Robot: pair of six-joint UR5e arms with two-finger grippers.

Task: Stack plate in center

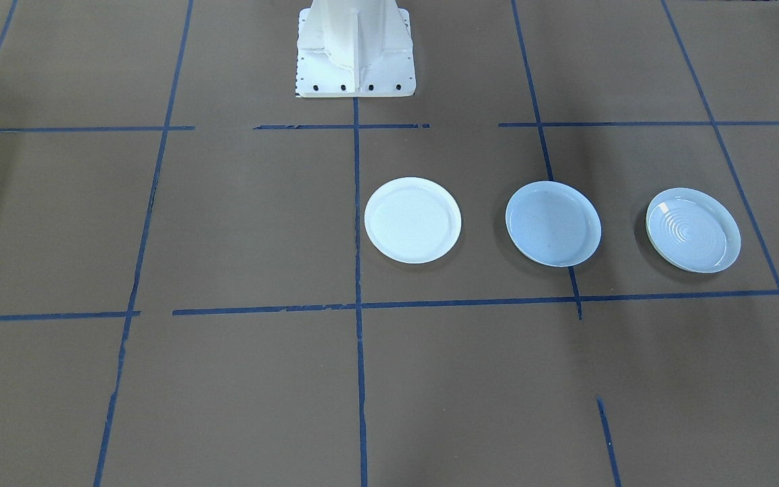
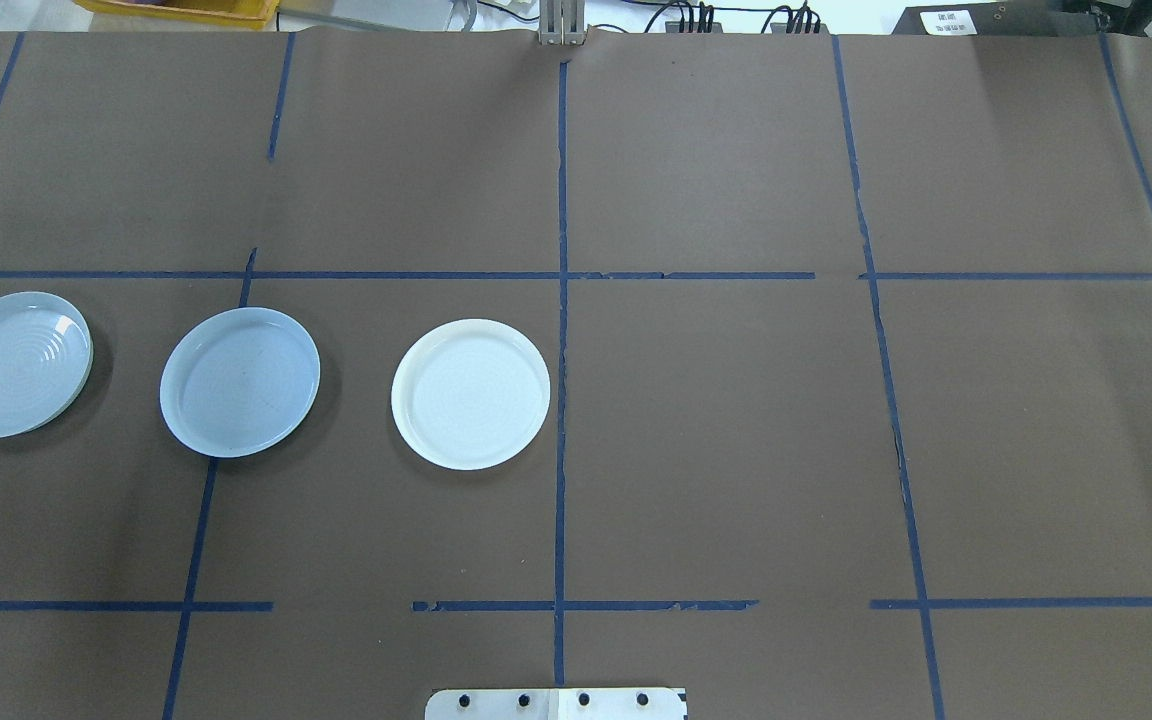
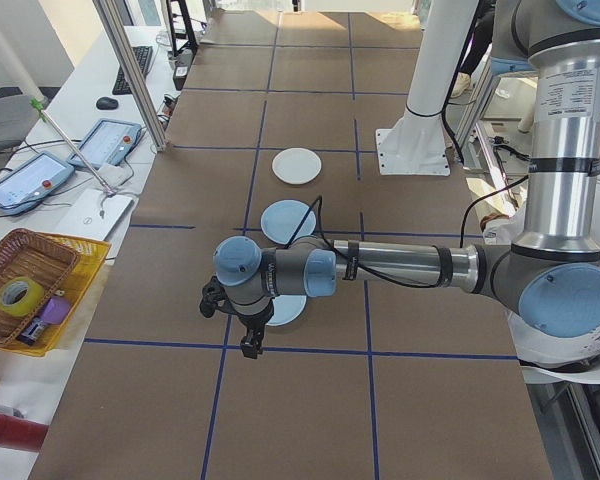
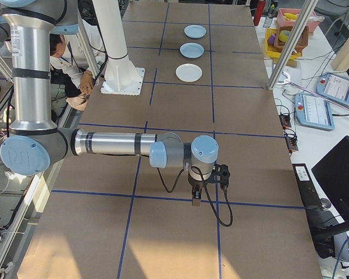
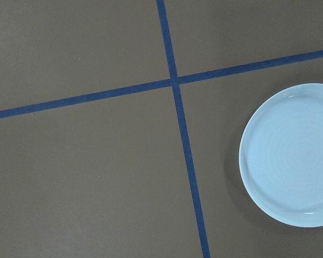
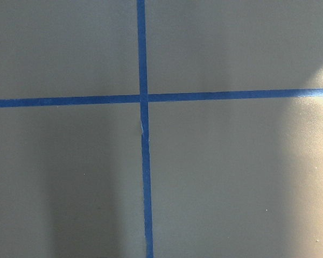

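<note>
Three equal-sized plates lie in a row on the brown table. The middle one is the pale bluish-white smooth plate (image 2: 239,382) (image 1: 553,223) (image 3: 288,220) (image 4: 192,50). A whiter matte plate (image 2: 471,394) (image 1: 412,220) lies toward the table's middle. A ringed plate with a pale bluish-white edge (image 2: 14,365) (image 1: 693,230) lies at the outer end. My left gripper (image 3: 250,348) hangs beside that outer plate, which the arm partly hides in the exterior left view. The left wrist view catches a pale plate (image 5: 290,156) at its right edge. My right gripper (image 4: 196,199) hangs far from all the plates. Both grippers show only in the side views, so I cannot tell their state.
The white robot base (image 1: 356,47) stands at the table's edge. Blue tape lines (image 2: 561,300) grid the brown cover. A wicker basket (image 3: 30,285) and tablets (image 3: 105,142) sit beyond the left end. A person (image 4: 67,55) sits behind the robot.
</note>
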